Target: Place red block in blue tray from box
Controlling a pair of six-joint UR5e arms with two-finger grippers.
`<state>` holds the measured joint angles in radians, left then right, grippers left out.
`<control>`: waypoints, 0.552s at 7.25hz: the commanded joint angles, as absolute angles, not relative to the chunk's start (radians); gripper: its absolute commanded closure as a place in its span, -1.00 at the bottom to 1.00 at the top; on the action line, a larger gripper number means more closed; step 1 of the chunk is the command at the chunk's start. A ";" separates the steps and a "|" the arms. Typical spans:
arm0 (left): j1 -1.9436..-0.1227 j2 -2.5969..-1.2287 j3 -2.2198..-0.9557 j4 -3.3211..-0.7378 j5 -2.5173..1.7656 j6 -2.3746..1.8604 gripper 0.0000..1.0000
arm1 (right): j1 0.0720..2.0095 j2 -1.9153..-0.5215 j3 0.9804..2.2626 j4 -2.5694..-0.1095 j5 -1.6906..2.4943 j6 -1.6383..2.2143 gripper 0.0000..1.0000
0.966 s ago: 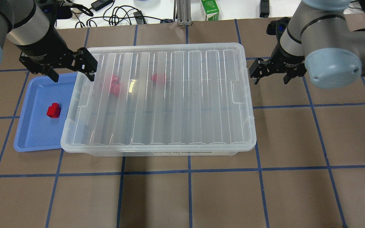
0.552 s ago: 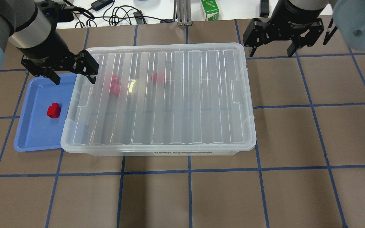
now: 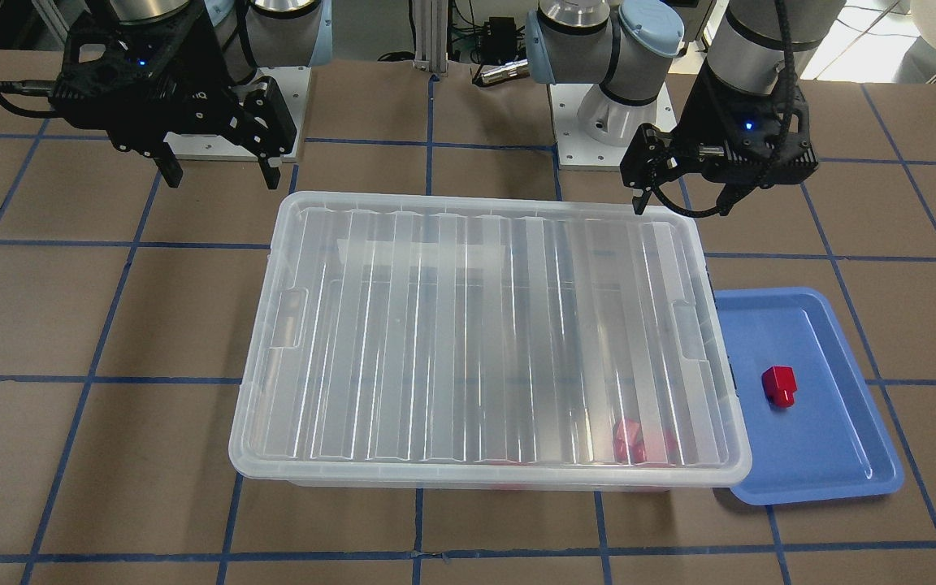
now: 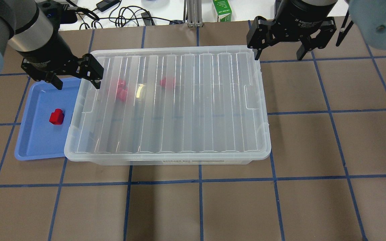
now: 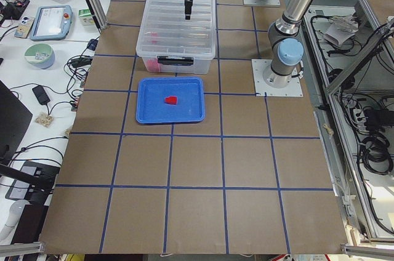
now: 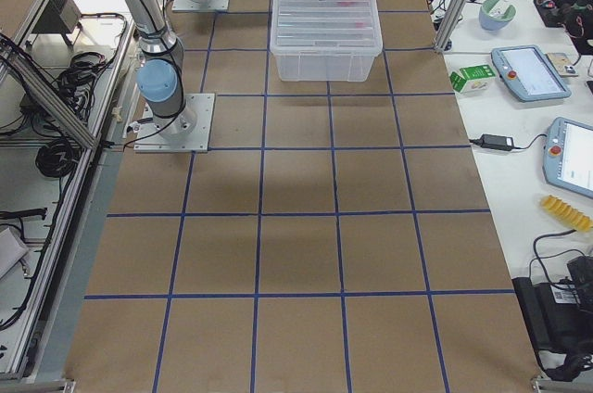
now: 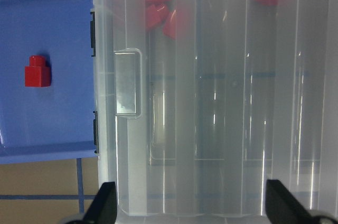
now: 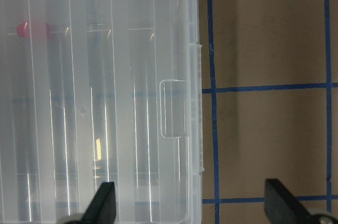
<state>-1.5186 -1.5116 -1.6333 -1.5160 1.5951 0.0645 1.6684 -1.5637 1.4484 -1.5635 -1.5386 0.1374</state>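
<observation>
Overhead exterior: lidded box (image 4: 112, 162), centre; red block (image 4: 56, 116) in blue tray (image 4: 37, 144), left; left gripper (image 4: 77, 84), right gripper (image 4: 279, 55) empty, fingers wide, presumably for lifting lid (image 4: 186, 100).

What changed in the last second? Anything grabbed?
The right gripper swung from beside the right end of the box to its far right corner, turning as it went; open, empty. The left gripper, open, the lidded box and the red block in the blue tray stayed put.
</observation>
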 commanded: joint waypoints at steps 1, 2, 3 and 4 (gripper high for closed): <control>-1.520 -1.508 -1.632 -1.525 1.597 0.064 -1.00 | 1.669 -1.563 1.448 -1.562 -1.540 0.133 -1.00; -1.522 -1.514 -1.620 -1.529 1.598 0.061 -1.00 | 1.669 -1.563 1.447 -1.562 -1.539 0.133 -1.00; -1.522 -1.513 -1.623 -1.531 1.598 0.061 -1.00 | 1.669 -1.560 1.445 -1.562 -1.540 0.133 -1.00; -1.522 -1.523 -1.617 -1.529 1.591 0.052 -1.00 | 1.669 -1.560 1.445 -1.560 -1.542 0.133 -1.00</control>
<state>-1.5213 -1.5151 -1.6220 -1.5291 1.5964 0.0595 1.6690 -1.5612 1.4458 -1.5612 -1.5401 0.1336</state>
